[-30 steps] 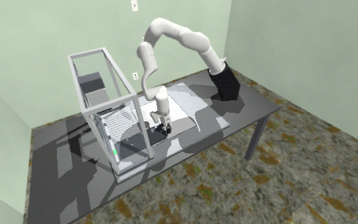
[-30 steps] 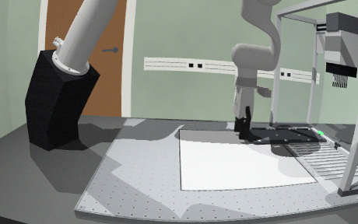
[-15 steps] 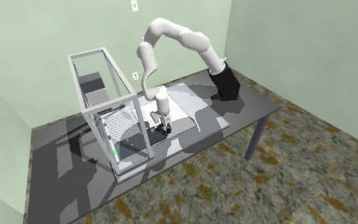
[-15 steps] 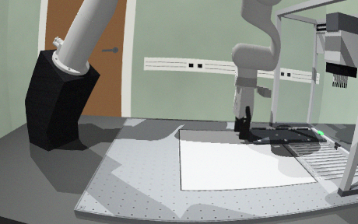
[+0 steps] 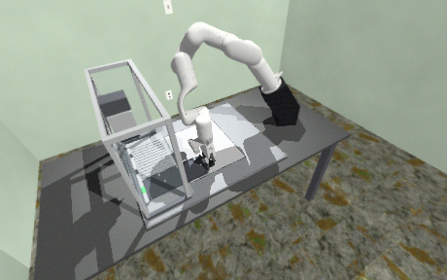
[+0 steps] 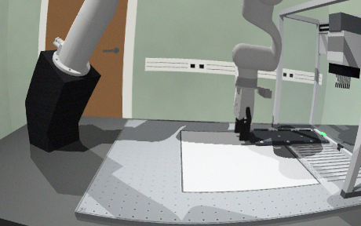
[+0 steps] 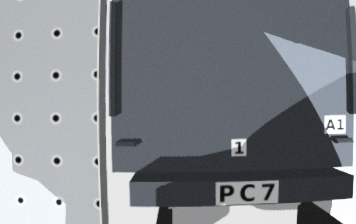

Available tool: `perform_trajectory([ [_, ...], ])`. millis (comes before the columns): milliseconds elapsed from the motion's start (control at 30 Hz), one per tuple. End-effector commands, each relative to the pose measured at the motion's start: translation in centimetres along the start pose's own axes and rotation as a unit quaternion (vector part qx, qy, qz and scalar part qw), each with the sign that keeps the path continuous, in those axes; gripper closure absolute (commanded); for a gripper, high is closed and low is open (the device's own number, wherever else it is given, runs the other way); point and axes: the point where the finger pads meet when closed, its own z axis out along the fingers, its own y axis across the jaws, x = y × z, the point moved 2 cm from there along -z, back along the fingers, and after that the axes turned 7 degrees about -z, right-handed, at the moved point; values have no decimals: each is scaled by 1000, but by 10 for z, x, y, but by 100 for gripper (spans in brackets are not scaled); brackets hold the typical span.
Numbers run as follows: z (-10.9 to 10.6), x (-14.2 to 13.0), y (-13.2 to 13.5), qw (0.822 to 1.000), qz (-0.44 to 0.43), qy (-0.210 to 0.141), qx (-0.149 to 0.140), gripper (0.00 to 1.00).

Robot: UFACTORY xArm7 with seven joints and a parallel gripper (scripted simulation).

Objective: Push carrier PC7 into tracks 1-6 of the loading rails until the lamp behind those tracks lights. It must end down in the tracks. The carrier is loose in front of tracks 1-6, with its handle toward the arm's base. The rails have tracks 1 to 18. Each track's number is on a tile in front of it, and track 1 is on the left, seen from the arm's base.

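High corner, low side, wrist close-up

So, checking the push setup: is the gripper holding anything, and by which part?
Nothing is held. The open gripper stands at the dark flat carrier's PC7-labelled handle.

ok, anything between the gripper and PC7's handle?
Nothing shows. In the wrist view the open gripper sits right at the PC7 handle; contact itself can't be told.
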Motion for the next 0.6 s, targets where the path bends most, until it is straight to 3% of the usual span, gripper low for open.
perform_trajectory([
  [0,-1,0,-1,1000,0,2,1,18],
  [233,-1,0,-1,1000,0,2,1,18],
  [567,-18,0,-1,1000,0,2,1,18],
])
